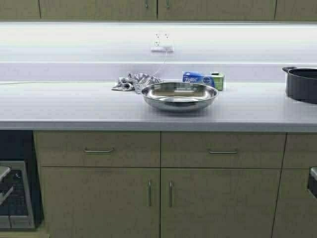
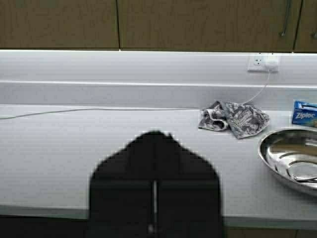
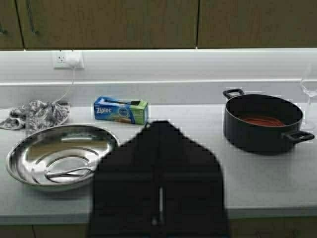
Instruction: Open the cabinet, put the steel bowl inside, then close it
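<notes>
Facing one long pale countertop [image 1: 74,106] running the whole width, with two drawers and two doors showing in the floor cabinets beneath.

Seeing a row of cabinets hanging above the lit backsplash, all doors lying shut, two bar handles meeting at the middle seam.

Finding one steel bowl [image 1: 179,95] sitting upright near the middle of the countertop, below that seam, holding one metal utensil and touching nothing else.

Counting one dark pot [image 1: 302,84] standing well off to the bowl's right, and one stemmed glass [image 3: 309,89] just behind it.

Counting one crumpled patterned cloth [image 1: 133,82] lying just behind the bowl to its left, and one blue and green Ziploc box [image 1: 197,78] behind to its right.

Noting one wall outlet [image 1: 162,43] carrying one white plug.

Holding the left gripper [image 2: 154,134] back at the counter's front edge, fingers pressed together on nothing, the bowl lying forward and well off to its right.

Holding the right gripper [image 3: 157,124] back likewise, fingers pressed together and empty, the bowl lying near, forward and to its left, not touching.

Keeping the bowl between the two grippers, beyond both sets of fingertips.
</notes>
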Robot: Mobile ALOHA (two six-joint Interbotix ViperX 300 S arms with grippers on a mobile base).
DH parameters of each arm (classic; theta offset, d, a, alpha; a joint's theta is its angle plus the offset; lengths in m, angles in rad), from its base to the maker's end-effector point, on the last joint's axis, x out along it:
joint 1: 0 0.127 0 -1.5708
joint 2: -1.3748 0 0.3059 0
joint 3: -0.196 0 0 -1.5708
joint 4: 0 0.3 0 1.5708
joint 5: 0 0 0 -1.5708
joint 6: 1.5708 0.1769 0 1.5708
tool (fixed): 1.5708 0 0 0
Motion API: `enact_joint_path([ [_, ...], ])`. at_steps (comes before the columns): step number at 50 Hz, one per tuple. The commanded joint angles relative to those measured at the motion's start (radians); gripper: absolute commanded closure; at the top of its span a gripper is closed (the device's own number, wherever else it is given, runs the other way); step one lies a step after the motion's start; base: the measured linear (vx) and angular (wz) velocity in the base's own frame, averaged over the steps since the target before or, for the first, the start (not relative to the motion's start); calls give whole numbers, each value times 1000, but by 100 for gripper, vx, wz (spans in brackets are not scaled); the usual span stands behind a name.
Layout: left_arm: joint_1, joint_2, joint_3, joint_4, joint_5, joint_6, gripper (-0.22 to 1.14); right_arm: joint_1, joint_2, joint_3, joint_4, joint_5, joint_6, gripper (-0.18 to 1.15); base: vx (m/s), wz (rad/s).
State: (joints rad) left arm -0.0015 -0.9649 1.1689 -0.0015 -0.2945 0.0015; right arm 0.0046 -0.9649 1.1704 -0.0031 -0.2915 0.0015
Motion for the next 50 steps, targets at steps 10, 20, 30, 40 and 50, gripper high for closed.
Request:
enact_joint_path([
  [10, -20, 29, 8, 20, -14, 2, 88, 48, 3, -3, 0, 28, 11, 93, 8, 1],
  [20, -46, 69, 0, 48, -37, -8, 89, 46, -9, -3, 0, 31, 6, 92, 17, 2],
  [30, -46, 67, 2, 52, -54, -5, 89, 46, -23, 0, -2, 57, 2, 92, 21, 5],
  [40, -46, 63, 3, 52, -60, 2, 89, 46, -25, 2, -14, 58, -2, 92, 26, 1],
  [50, -46, 55, 9, 52, -60, 0, 89, 48, -21, 0, -15, 58, 5, 92, 27, 4],
])
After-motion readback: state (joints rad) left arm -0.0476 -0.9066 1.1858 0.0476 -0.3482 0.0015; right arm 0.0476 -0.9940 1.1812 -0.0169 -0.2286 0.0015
